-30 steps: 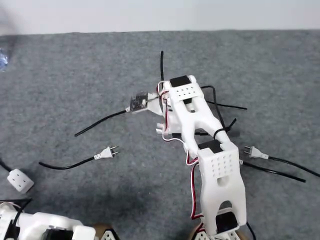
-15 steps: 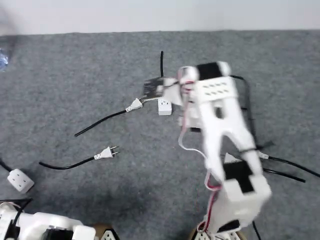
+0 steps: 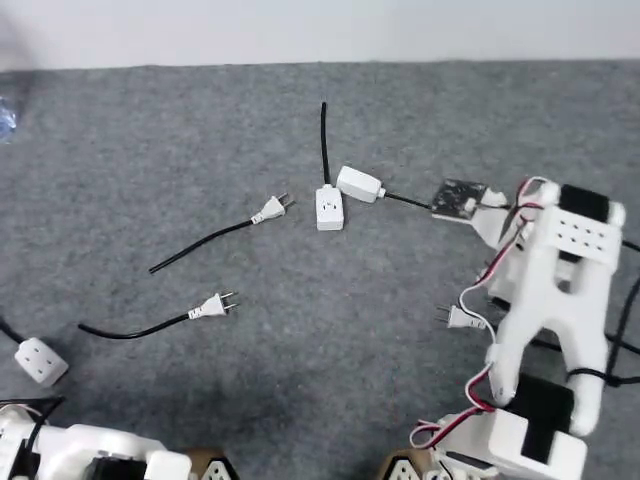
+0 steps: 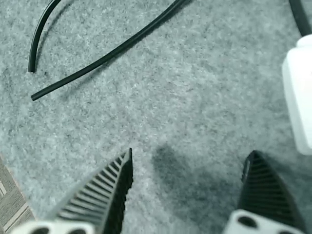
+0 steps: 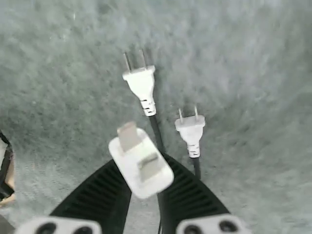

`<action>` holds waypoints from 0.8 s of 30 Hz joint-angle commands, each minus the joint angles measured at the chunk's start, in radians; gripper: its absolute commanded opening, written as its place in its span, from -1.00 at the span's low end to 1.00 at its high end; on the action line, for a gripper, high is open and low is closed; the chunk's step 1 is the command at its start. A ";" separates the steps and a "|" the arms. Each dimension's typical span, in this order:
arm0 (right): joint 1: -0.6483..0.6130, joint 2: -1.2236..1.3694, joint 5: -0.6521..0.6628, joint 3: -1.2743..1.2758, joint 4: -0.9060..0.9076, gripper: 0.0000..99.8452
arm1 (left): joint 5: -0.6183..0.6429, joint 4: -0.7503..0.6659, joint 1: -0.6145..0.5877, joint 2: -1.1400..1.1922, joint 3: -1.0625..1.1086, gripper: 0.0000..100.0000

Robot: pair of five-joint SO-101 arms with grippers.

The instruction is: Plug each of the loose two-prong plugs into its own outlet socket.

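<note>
The right gripper [image 5: 144, 170] is clamped on a small white block [image 5: 141, 163], with its black ribbed fingers [image 5: 102, 190] pressing on either side. The block has rounded corners, sits tilted, and carries a flat greyish tab at its far end. I cannot tell whether it is a socket or an adapter. Beyond it on the grey carpet [image 5: 253, 58] lie the farther plug [image 5: 139, 80] and the nearer plug [image 5: 190, 127]. Both are white with two thin prongs pointing away from the gripper. Each has a ribbed collar and a black cord running back toward the fingers.

The left gripper [image 4: 191, 153] stands wide open over the carpet with nothing between its jaws. A white socket body [image 4: 300, 97] lies just beside one finger, and black cords [image 4: 102, 58] lie farther off.

In the high view the right arm [image 3: 550, 300] is folded at the right of the frame. The plug by the arm [image 3: 458, 318] lies just to its left, prongs pointing left. At upper centre sits the centre socket [image 3: 329, 207], a white cube whose cord runs toward the top of the frame. A second white piece [image 3: 360, 184] lies just beside it to the upper right. The upper plug [image 3: 270, 209] lies to the socket's left, near but apart, with its prongs aimed at it. The lower plug [image 3: 213, 305] is at left of centre. The corner socket [image 3: 40, 361] is at the lower left, above the left arm [image 3: 80, 450]. Any marking on the plugs and sockets is too small to read.
</note>
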 commanded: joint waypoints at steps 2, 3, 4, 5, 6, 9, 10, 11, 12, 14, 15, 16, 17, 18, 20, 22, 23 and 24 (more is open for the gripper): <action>0.028 -0.048 0.011 0.038 -0.039 -0.73 | -0.014 0.054 -0.005 0.011 0.024 -0.31; 0.028 -0.048 0.009 0.041 -0.038 -0.61 | -0.014 0.052 -0.005 0.012 0.024 -0.31; 0.030 -0.048 0.011 0.041 -0.031 -0.49 | -0.014 0.052 -0.005 0.012 0.024 -0.31; 0.035 -0.048 0.014 0.044 -0.027 -0.38 | -0.014 0.052 -0.003 0.014 0.024 -0.31; 0.038 -0.050 0.032 0.048 -0.015 -0.30 | -0.015 0.052 -0.003 0.014 0.024 -0.31; 0.004 -0.087 0.106 0.038 0.058 -0.25 | -0.015 0.051 -0.002 0.017 0.024 -0.31; -0.022 -0.114 0.103 0.032 0.093 -0.25 | -0.015 0.051 -0.002 0.017 0.024 -0.31; -0.056 -0.148 0.095 0.026 0.125 -0.25 | -0.015 0.051 -0.002 0.017 0.024 -0.31; -0.097 -0.189 0.084 0.023 0.153 -0.25 | -0.015 0.051 -0.002 0.017 0.024 -0.31; -0.191 -0.285 0.044 0.021 0.183 -0.25 | -0.015 0.051 -0.002 0.017 0.024 -0.31; -0.249 -0.334 0.017 0.021 0.188 -0.25 | -0.015 0.051 -0.005 0.017 0.024 -0.31; -0.317 -0.386 -0.020 0.021 0.186 -0.25 | -0.015 0.051 -0.006 0.017 0.024 -0.31; -0.389 -0.433 -0.063 0.021 0.185 -0.25 | -0.014 0.051 -0.009 0.017 0.024 -0.31; -0.475 -0.472 -0.107 0.023 0.183 -0.25 | -0.009 0.041 -0.035 0.017 0.024 -0.31; -0.671 -0.527 -0.203 0.035 0.159 -0.25 | 0.011 0.020 -0.117 0.012 0.022 -0.31; -0.851 -0.526 -0.322 0.058 0.091 -0.25 | 0.054 0.017 -0.169 0.012 0.021 -0.31; -0.924 -0.509 -0.388 0.072 0.038 -0.25 | 0.055 0.017 -0.193 0.012 0.019 -0.31; -0.984 -0.483 -0.450 0.086 -0.021 -0.25 | 0.054 0.017 -0.222 0.012 0.013 -0.31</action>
